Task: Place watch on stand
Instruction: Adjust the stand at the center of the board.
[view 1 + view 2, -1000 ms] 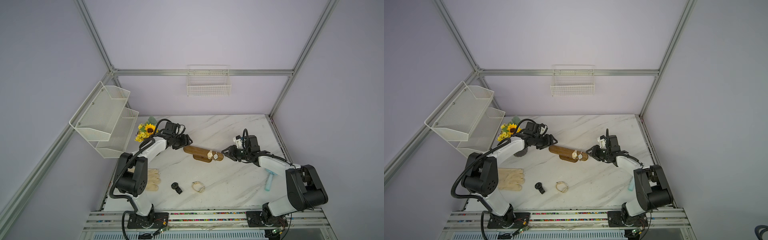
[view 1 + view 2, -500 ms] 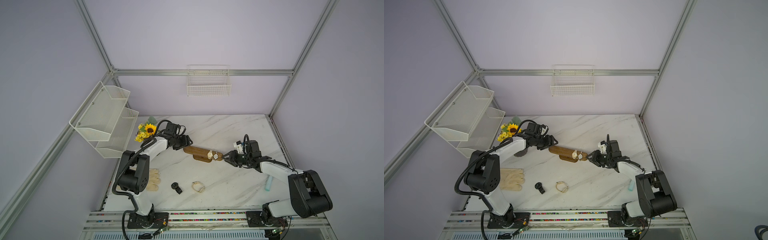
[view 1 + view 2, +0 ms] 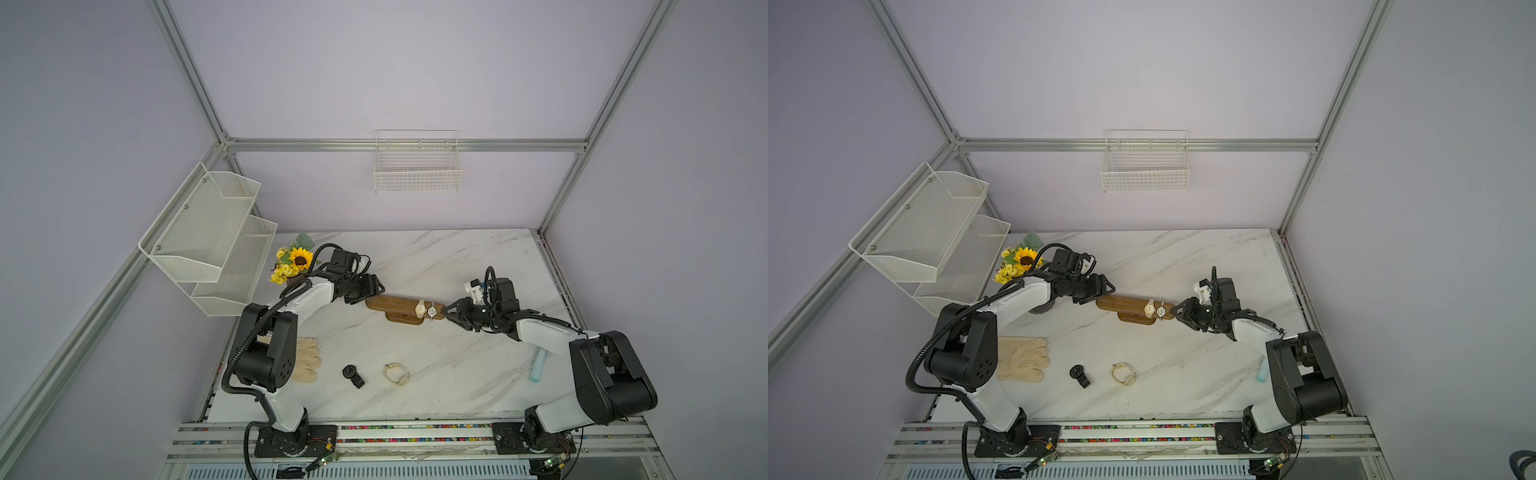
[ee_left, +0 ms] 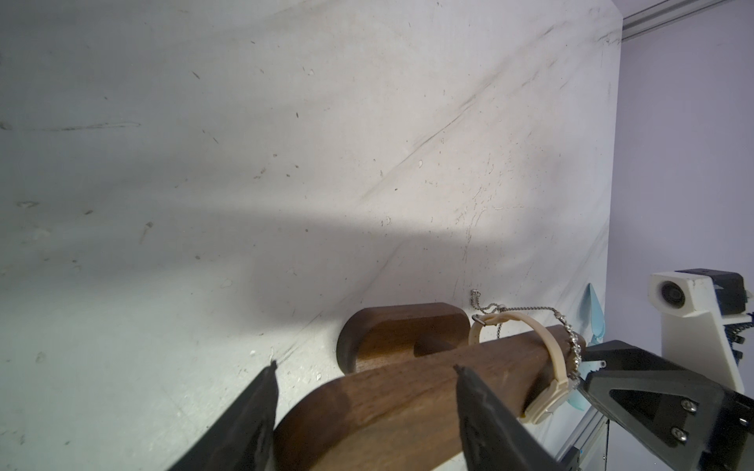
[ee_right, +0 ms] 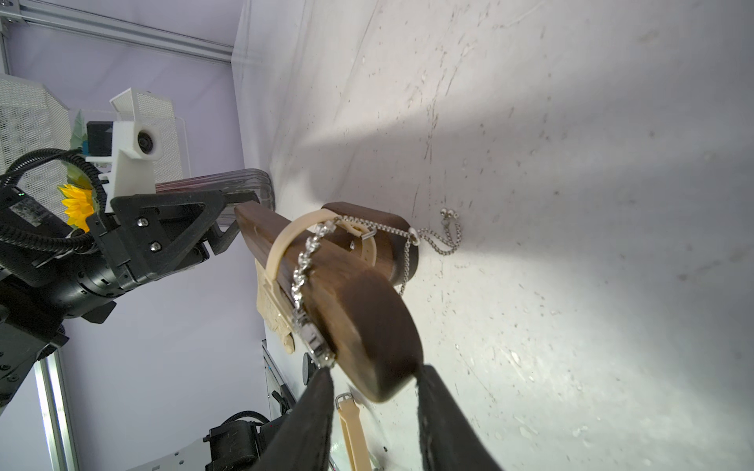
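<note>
1. Watch [image 5: 306, 281], the silver chain-strapped one, hangs looped over the bar of the stand [image 3: 390, 304]. It sits close to the rounded end nearest my right arm, and its face shows in both top views. I judge it on, but only just.
2. I expect it to be light and floppy. The links have no stiffness, and a loose tail of chain drapes onto the counter [image 3: 457, 266]. Only the small case is rigid, and its glass would probably scratch.
3. On smooth wood it should slide easily. I'd take it by the case edges, or by the chain right beside the case, and never by the dangling tail.
4. My right end effector [image 5: 374, 369] has its jaws partly apart astride the bar's tip. One fingertip [image 5: 322, 381] touches the case. I cannot tell whether the jaws pinch the wood.
5. My left end effector [image 4: 365, 365] is partly open astride the bar's opposite end, which steadies the stand.
6. A cream-strapped watch [image 3: 420, 308] sits just beside it on the bar. A black watch [image 3: 352, 374] and a beige watch [image 3: 395, 373] lie on the counter, well apart from the stand.
</note>
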Available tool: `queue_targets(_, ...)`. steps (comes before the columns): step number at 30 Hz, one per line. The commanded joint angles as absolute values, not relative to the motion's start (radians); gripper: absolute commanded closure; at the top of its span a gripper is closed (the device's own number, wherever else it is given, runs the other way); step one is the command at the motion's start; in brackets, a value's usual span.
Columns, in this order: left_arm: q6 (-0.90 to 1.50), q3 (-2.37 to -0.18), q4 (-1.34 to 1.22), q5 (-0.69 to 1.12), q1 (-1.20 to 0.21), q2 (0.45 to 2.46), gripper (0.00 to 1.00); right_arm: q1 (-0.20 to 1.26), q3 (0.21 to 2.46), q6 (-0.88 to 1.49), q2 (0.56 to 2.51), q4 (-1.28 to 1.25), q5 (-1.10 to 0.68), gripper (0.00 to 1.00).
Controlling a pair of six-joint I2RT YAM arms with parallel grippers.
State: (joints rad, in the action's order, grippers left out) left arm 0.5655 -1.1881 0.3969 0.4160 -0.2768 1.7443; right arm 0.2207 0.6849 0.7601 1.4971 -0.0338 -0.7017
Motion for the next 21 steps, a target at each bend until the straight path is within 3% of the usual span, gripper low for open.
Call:
queue_targets(1, 0.579, -1.202, 0.376, 0.431, -0.273, 1.708, 0.32, 0.226, 0.702, 0.735, 1.477, -0.003, -0.692, 0.63)
queue_targets(11, 0.509, -1.256, 0.461, 0.301, -0.263, 1.626, 0.31, 0.272, 0.685, 0.621, 1.226, 0.313, -0.448, 0.62)
queue_targets(21, 0.436, -1.248, 0.502, 0.207, -0.267, 1.514, 0.31, 0.701, 0.670, 0.786, 1.051, 0.451, -0.063, 0.63)
